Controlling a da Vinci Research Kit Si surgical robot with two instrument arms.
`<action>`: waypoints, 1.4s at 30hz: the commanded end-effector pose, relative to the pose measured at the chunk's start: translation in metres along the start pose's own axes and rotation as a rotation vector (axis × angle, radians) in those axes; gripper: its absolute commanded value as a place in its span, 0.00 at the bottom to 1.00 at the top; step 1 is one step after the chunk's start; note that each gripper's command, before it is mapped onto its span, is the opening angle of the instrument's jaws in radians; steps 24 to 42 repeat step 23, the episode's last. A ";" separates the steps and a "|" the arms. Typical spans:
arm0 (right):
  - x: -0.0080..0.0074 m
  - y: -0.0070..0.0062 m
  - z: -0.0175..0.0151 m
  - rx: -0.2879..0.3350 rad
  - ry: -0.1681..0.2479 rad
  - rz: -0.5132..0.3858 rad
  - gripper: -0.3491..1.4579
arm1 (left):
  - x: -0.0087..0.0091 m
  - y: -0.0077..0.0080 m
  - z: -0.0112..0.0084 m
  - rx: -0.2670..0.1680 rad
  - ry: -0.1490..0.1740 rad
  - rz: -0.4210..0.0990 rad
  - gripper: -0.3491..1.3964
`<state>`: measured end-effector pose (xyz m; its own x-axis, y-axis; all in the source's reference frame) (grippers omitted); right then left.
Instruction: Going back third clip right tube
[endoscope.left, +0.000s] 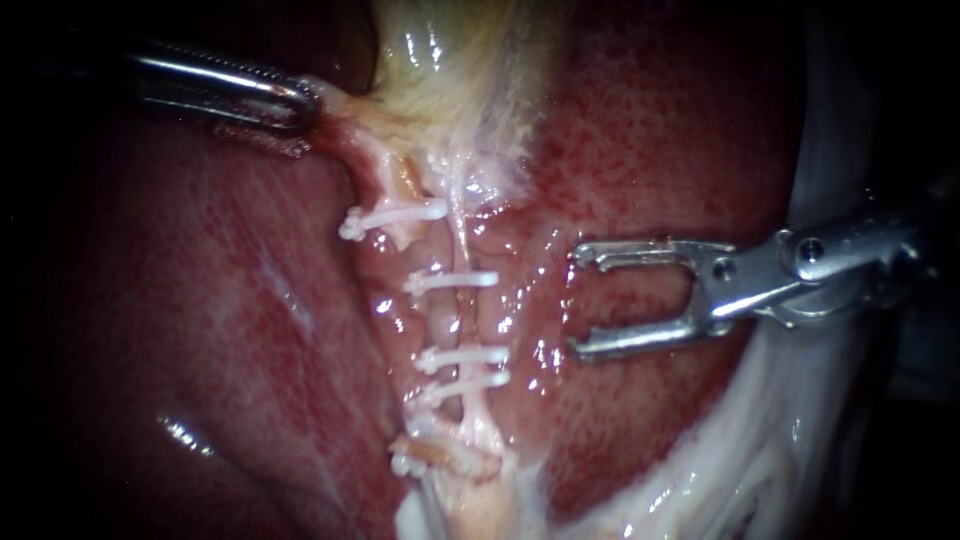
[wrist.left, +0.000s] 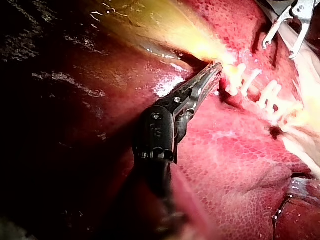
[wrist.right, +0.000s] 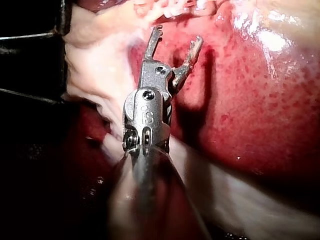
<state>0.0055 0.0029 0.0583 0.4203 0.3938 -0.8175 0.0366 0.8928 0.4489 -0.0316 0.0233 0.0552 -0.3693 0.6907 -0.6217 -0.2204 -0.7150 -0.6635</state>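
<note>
Clips (endoscope.left: 450, 281), white, cross the thin tube (endoscope.left: 462, 320) at mid-endoscope view, three stacked along it, others just beside. Right instrument (endoscope.left: 578, 300) lies over the liver (endoscope.left: 230, 300) near those clips, apart from them, jaws wide open and empty. Left instrument (endoscope.left: 305, 100) has its jaws closed on pale tissue (endoscope.left: 345, 110) under the gallbladder (endoscope.left: 450, 60).

Left wrist view: the left instrument (wrist.left: 216, 67) pinches tissue just beside the clips (wrist.left: 252, 82); the right instrument (wrist.left: 279, 50) gapes beyond them.

Right wrist view: the right instrument (wrist.right: 177, 35) is spread and empty, with the clips (wrist.right: 170, 7) just ahead.
</note>
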 end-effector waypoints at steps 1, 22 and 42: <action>-0.0001 -0.0001 -0.0001 0.001 -0.001 -0.011 0.47 | -0.0003 -0.0001 0.0003 0.008 0.000 0.002 0.00; 0.0002 -0.0006 -0.0005 0.003 -0.016 -0.036 0.47 | -0.0023 -0.0015 0.0036 -0.021 -0.004 -0.003 0.00; 0.0003 -0.0005 -0.0003 0.008 -0.015 -0.036 0.47 | -0.0021 -0.0015 0.0033 -0.023 -0.004 -0.004 0.00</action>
